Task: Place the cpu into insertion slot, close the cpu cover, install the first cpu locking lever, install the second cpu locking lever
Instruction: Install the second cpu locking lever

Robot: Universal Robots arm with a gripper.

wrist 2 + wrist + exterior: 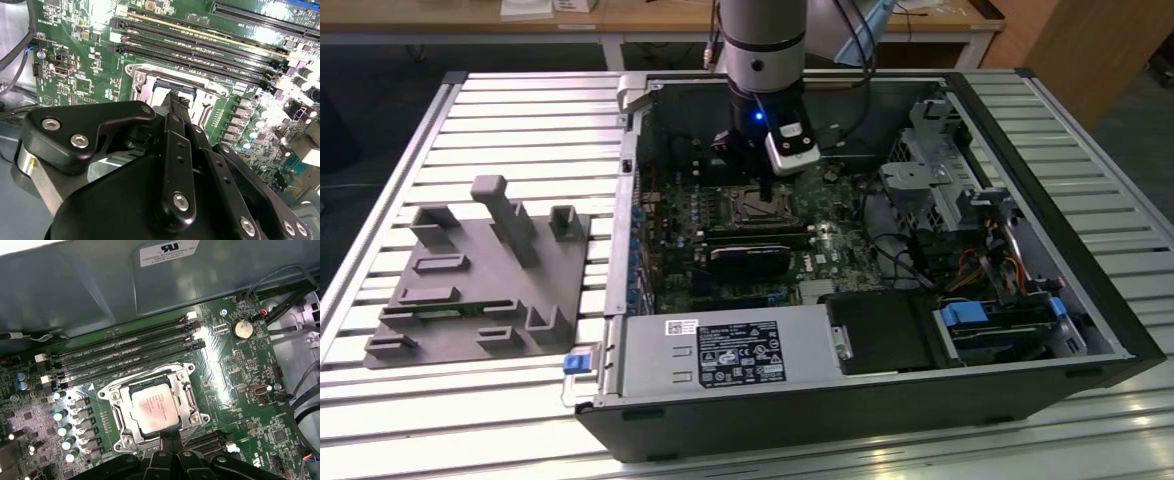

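the arm stands over the open computer case (1107, 330) on the slatted table (400, 130), its gripper (751, 186) lowered to the motherboard (847, 255) just above the insertion slot (761, 205).

in the first wrist view the cpu (156, 407) lies flat in the insertion slot, silver-grey top up, edges square to the socket. the cpu cover (186, 399) is down around it: the silvery frame lies flat and the chip shows through its window. whether either locking lever is latched cannot be told; no lever can be singled out with confidence.

the gripper's fingers (176, 107) appear pressed together into one narrow black tip, pinching nothing. in the second wrist view that tip sits at the near edge of the socket frame (145, 82), touching it or just short of it; contact cannot be confirmed.

risks, as judged from this state:
- if the tip bears on the frame off-centre, it may slide off the smooth metal and strike the memory slots (125, 352) or the capacitors (62, 427) near the socket.
- if a lever is pushed without being guided under its retaining hook, it may spring up and lift the cover.
- if the chip is not fully seated in its keys, clamping force could bend socket pins; the seating looks level but the pins are hidden.
- downward force from the closed tip onto the chip top could mark it.
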